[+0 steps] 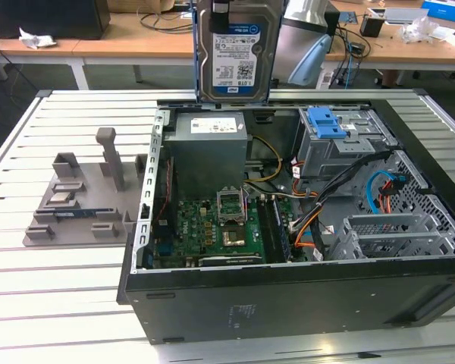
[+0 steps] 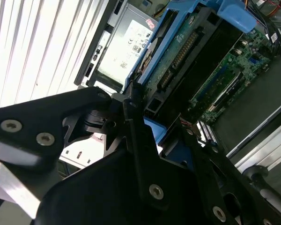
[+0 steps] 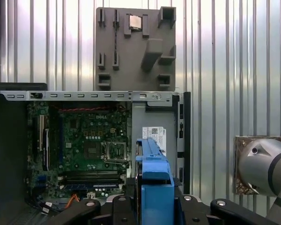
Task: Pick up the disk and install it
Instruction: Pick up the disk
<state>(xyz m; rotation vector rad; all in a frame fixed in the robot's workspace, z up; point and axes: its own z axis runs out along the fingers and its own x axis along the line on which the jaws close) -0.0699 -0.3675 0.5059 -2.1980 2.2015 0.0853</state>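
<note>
The disk hangs upright above the back of the open computer case, its white-and-blue label facing the exterior view and a blue carrier frame along its edges. My gripper is shut on the disk's upper end at the top of the exterior view. In the second wrist view the disk shows its circuit-board side between the black fingers of the gripper. The first wrist view looks along the disk edge-on, with the gripper clamped on its blue frame over the power supply.
The open computer case lies on a slatted metal table. Inside are a grey power supply, a green motherboard, cables, and a grey drive cage with a blue bracket. A grey fixture plate sits at the exterior view's left.
</note>
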